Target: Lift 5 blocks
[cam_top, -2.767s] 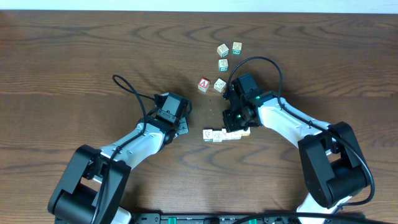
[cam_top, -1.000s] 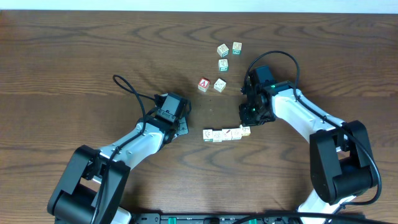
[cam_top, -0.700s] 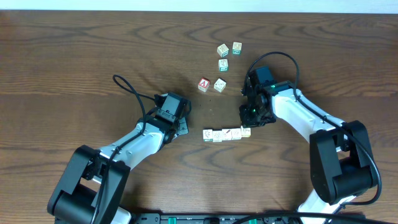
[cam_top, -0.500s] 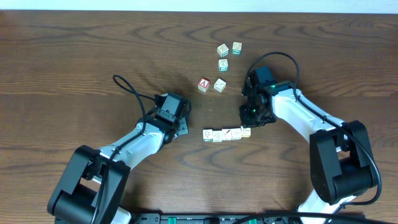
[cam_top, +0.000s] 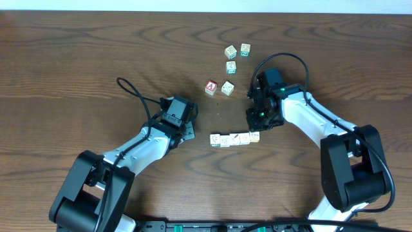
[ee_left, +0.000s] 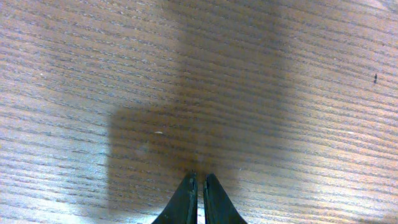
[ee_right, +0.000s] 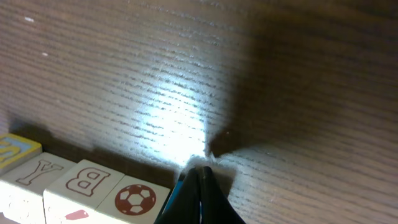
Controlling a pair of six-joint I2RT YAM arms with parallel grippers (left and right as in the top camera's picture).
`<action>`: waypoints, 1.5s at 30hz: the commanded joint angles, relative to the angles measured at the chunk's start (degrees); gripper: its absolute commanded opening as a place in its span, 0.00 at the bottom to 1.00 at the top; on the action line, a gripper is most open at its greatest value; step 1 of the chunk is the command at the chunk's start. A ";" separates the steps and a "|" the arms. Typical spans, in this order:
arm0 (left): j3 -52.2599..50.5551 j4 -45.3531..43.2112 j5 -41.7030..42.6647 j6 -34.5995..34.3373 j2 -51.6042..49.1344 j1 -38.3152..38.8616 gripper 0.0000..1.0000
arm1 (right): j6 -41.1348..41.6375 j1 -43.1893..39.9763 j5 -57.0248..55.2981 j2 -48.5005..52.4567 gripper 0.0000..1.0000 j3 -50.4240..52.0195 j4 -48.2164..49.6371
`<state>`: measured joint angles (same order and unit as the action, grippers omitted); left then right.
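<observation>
Several pale wooden blocks (cam_top: 234, 138) lie in a short row on the table, a little below centre. In the right wrist view the row's near end shows a soccer-ball face (ee_right: 133, 200) and a "B" face (ee_right: 83, 180). My right gripper (cam_top: 256, 127) hangs just above the row's right end, shut and empty; its tips (ee_right: 200, 172) sit beside the soccer-ball block. My left gripper (cam_top: 187, 133) rests left of the row, apart from it. It is shut over bare wood (ee_left: 199, 178) with nothing in it.
A loose group of other cubes lies further back: one with a red "A" face (cam_top: 210, 87), a pale one beside it (cam_top: 227, 88), and three more (cam_top: 231, 66) behind. A black cable (cam_top: 132, 90) loops from the left arm over the wooden table (cam_top: 77, 58).
My right gripper has drawn back up and to the right from the row's right end, then barely shifted left. The row of blocks and the left arm have stayed put.
</observation>
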<state>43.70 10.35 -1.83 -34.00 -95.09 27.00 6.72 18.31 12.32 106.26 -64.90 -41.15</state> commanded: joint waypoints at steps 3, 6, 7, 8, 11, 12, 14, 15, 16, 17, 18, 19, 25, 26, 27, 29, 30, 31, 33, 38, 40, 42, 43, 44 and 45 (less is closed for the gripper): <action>-0.85 1.55 1.36 1.01 -1.03 -0.20 0.08 | -1.68 1.18 1.29 0.26 0.01 -0.66 -0.48; -0.85 1.55 1.36 1.01 -1.03 -0.20 0.08 | -1.66 1.77 1.27 0.26 0.01 -0.66 -0.68; -0.85 1.55 1.36 1.01 -1.03 -0.20 0.08 | -1.66 1.86 1.27 0.26 0.01 -0.66 -0.72; -0.85 1.55 1.36 1.01 -1.03 -0.20 0.08 | -1.66 1.97 1.27 0.26 0.01 -0.66 -0.76; -0.85 1.55 1.36 1.01 -1.03 -0.20 0.08 | -1.66 2.03 1.27 0.26 0.01 -0.66 -1.03; -0.85 1.55 1.36 1.01 -1.03 -0.20 0.08 | -1.68 2.03 1.25 0.26 0.01 -0.66 -1.11; -0.85 1.55 1.36 1.01 -1.03 -0.20 0.08 | -1.66 2.03 1.22 0.26 0.01 -0.66 -1.09; -0.85 1.55 1.36 1.01 -1.03 -0.20 0.08 | -1.66 2.03 1.07 0.26 0.01 -0.66 -0.92; -0.85 1.55 1.36 1.01 -1.03 -0.20 0.08 | -1.64 2.03 0.76 0.26 0.01 -0.66 -0.61; -0.85 1.57 1.36 1.01 -1.03 -0.20 0.08 | -1.64 2.03 0.28 0.26 0.01 -0.66 -0.20; -0.85 1.57 1.36 1.01 -1.03 -0.20 0.07 | -1.66 2.03 -0.26 0.26 0.01 -0.66 0.44; -0.85 1.57 1.36 1.01 -1.03 -0.20 0.08 | -1.68 2.03 -0.50 0.26 0.01 -0.66 1.25; -0.85 1.53 0.66 1.09 -1.03 -0.20 0.08 | -1.64 2.27 1.77 0.26 0.01 -0.66 8.61; -0.85 1.53 -0.26 1.20 -1.03 -0.22 0.08 | -1.64 2.45 3.10 0.26 0.01 -0.66 9.60; -0.85 1.53 -1.29 1.22 -1.03 -0.28 0.07 | -1.51 2.73 4.68 0.26 0.01 -0.66 10.40; -0.85 1.49 -2.82 1.51 -1.03 -0.72 0.08 | -0.70 3.56 6.47 0.26 0.01 -0.66 11.58; -0.85 1.38 -3.02 2.14 -1.03 -1.27 0.08 | 0.02 4.11 6.40 0.26 0.01 -0.66 12.02; -0.85 1.31 -2.97 2.51 -1.03 -1.90 0.08 | 0.33 4.79 6.43 0.26 0.01 -0.66 12.61; -0.85 1.25 -2.97 2.82 -1.03 -3.63 0.07 | 1.25 6.08 6.43 0.26 0.01 -0.66 13.57; -0.85 1.64 -2.73 2.99 -1.03 -9.66 0.07 | 2.97 9.35 5.86 0.26 0.01 -0.66 15.23; -0.85 2.05 -1.36 3.96 -1.01 -12.17 0.07 | 3.87 10.03 4.92 0.26 0.01 -0.66 15.45; -0.85 2.56 -0.26 4.81 -1.01 -13.99 0.07 | 4.00 10.38 4.90 0.26 0.01 -0.66 15.61; -0.85 2.78 -0.13 5.11 -1.01 -14.67 0.08 | 4.00 10.51 5.05 0.26 0.01 -0.66 15.58; -0.85 2.89 -0.13 5.35 -1.01 -15.26 0.07 | 4.00 10.64 5.44 0.26 0.01 -0.66 15.43; -0.85 2.89 -0.15 5.90 -1.03 -15.74 0.08 | 4.00 10.82 6.16 0.26 0.01 -0.66 15.34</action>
<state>43.81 11.75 -2.28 -30.35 -94.83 12.78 9.45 28.42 17.41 106.26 -64.90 -25.82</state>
